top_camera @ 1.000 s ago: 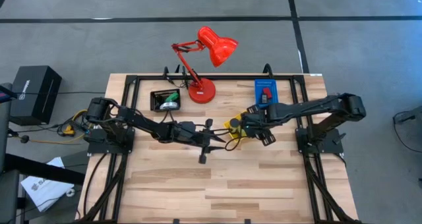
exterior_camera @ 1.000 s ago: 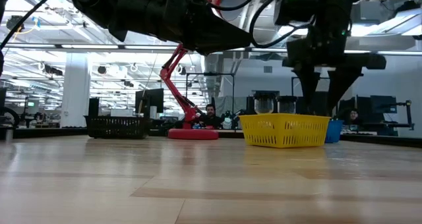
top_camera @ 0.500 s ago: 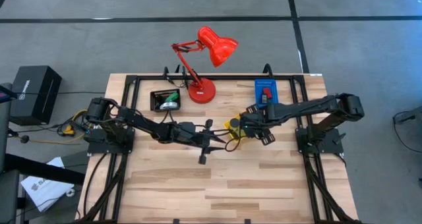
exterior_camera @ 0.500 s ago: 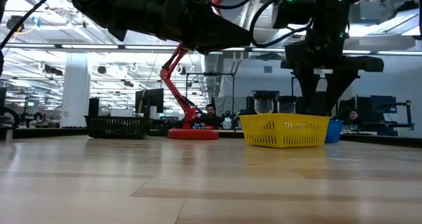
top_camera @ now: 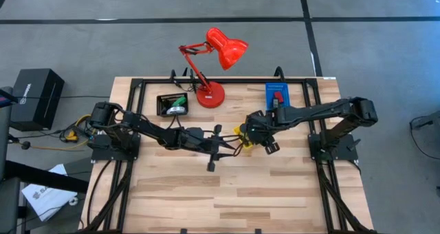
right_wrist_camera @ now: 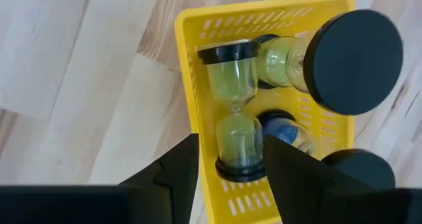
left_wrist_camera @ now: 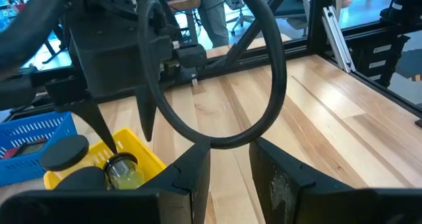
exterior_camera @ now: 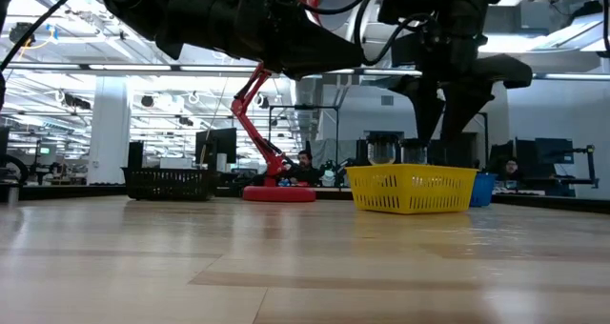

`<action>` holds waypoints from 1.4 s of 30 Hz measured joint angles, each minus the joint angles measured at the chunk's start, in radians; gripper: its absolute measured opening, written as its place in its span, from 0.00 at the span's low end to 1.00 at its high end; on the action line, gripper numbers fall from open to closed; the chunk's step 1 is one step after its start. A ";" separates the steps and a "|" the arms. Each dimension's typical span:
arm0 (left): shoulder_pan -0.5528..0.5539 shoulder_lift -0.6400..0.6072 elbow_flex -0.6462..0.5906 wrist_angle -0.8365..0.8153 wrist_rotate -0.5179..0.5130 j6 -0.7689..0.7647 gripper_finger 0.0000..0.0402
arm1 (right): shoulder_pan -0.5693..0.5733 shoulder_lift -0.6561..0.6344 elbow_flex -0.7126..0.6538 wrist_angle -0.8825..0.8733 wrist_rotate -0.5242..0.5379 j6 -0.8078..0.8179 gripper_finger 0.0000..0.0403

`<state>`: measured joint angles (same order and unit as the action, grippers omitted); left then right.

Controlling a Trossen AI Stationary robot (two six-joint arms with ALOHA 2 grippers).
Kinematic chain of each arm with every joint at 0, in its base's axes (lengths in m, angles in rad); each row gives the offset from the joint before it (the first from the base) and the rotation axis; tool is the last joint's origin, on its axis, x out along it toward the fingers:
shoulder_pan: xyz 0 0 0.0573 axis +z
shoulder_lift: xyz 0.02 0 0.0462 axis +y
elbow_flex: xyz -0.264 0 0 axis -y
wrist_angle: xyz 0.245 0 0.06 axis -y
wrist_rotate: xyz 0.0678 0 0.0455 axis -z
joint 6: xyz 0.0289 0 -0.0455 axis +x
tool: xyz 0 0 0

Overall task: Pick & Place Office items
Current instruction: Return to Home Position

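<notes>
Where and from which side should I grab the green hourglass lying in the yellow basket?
Probably its narrow waist, from above: the green hourglass lies on its side along the wall of the yellow basket, with other hourglasses crowding its other side. The open right gripper hangs over it.

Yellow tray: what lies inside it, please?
A green hourglass lies along the yellow tray's wall. Beside it are a yellowish hourglass and a bluish hourglass, partly seen. Black end caps cover the rest.

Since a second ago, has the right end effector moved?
Yes. From above, the right end effector slid over the yellow tray toward the left arm.
</notes>
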<state>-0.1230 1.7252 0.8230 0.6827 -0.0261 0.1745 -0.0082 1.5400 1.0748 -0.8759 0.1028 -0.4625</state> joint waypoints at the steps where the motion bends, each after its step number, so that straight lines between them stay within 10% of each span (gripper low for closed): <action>1: 0.000 0.000 0.000 0.001 0.000 0.000 0.25 | 0.000 0.002 0.000 0.004 0.001 0.000 0.39; 18: 0.000 0.000 0.000 0.008 0.000 0.000 0.25 | 0.000 0.004 -0.001 0.135 0.002 0.098 0.29; 28: 0.000 0.000 0.000 0.006 0.001 0.000 0.25 | 0.052 0.003 -0.008 0.136 0.002 0.629 0.29; 42: 0.013 0.000 0.001 0.026 -0.005 0.000 0.25 | 0.069 0.003 -0.008 0.245 0.002 0.454 0.29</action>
<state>-0.1104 1.7248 0.8238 0.7090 -0.0316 0.1741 0.0607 1.5433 1.0668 -0.6309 0.1048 -0.0087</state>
